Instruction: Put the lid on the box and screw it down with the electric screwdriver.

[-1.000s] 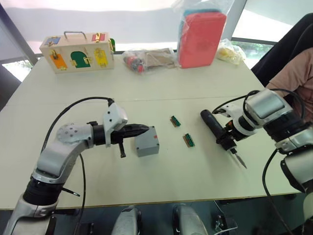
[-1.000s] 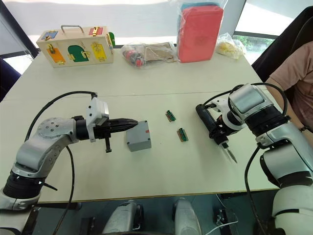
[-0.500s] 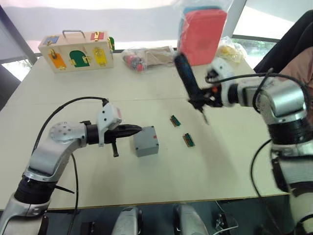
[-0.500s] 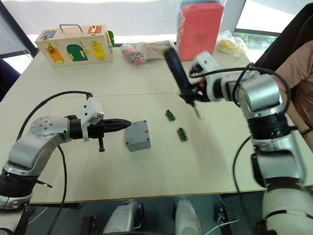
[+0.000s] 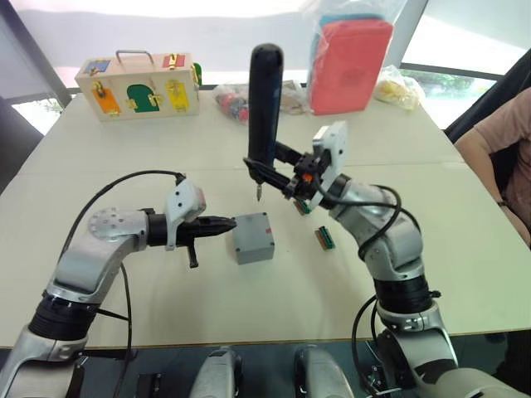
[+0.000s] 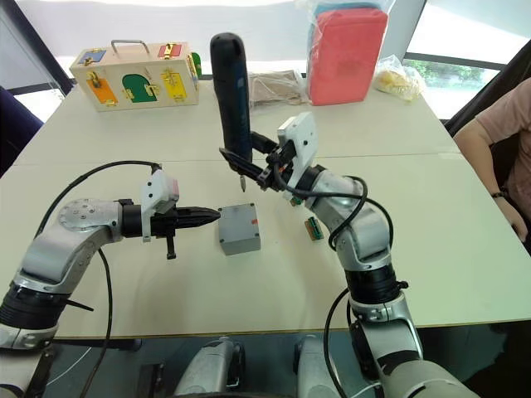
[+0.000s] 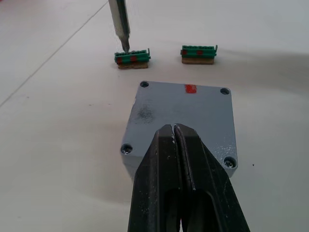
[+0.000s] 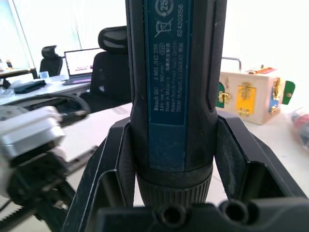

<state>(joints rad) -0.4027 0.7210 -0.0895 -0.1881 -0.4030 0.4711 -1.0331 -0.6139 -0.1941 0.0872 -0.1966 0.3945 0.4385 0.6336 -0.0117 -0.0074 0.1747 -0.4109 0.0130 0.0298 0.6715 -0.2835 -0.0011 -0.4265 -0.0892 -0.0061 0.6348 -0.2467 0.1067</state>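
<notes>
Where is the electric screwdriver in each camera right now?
Left eye: electric screwdriver upright at top centre, bit above the box.
Right eye: upright, left of centre.
Left wrist: bit tip beyond the box.
Right wrist: body between the fingers.
Shared landmark: the box.

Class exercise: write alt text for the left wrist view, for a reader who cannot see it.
The left tool, black fingers shut, hovers near the grey lid closing the box on a pale table. The electric screwdriver bit points down beyond, near two green connectors.
</notes>
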